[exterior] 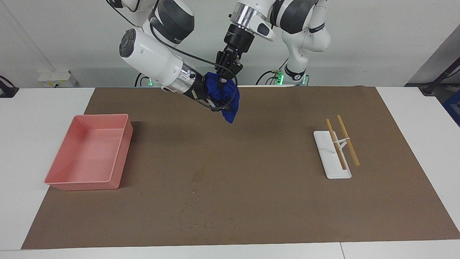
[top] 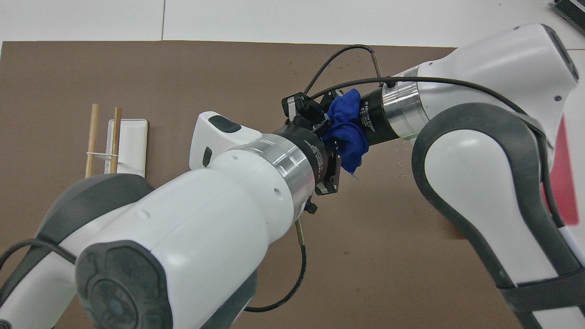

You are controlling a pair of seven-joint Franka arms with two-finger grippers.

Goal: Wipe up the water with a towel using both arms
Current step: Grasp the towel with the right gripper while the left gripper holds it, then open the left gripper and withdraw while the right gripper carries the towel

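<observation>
The blue towel point(exterior: 225, 99) hangs in the air over the brown mat point(exterior: 273, 201), near the robots' edge, with its tip pointing down. My left gripper point(exterior: 227, 80) comes down from above and is opening to let go of the towel's top. My right gripper point(exterior: 215, 100) reaches in from the side at the towel's middle, and the cloth covers its tips. In the overhead view the towel point(top: 348, 132) is bunched between the left gripper point(top: 325, 130) and the right gripper point(top: 354, 119). The water point(exterior: 198, 175) is a faint dark blotch with specks, farther from the robots than the towel.
A pink tray point(exterior: 121, 158) stands toward the right arm's end of the mat. A white rack point(exterior: 329, 162) with two wooden sticks point(exterior: 346, 140) stands toward the left arm's end; it also shows in the overhead view point(top: 132, 141).
</observation>
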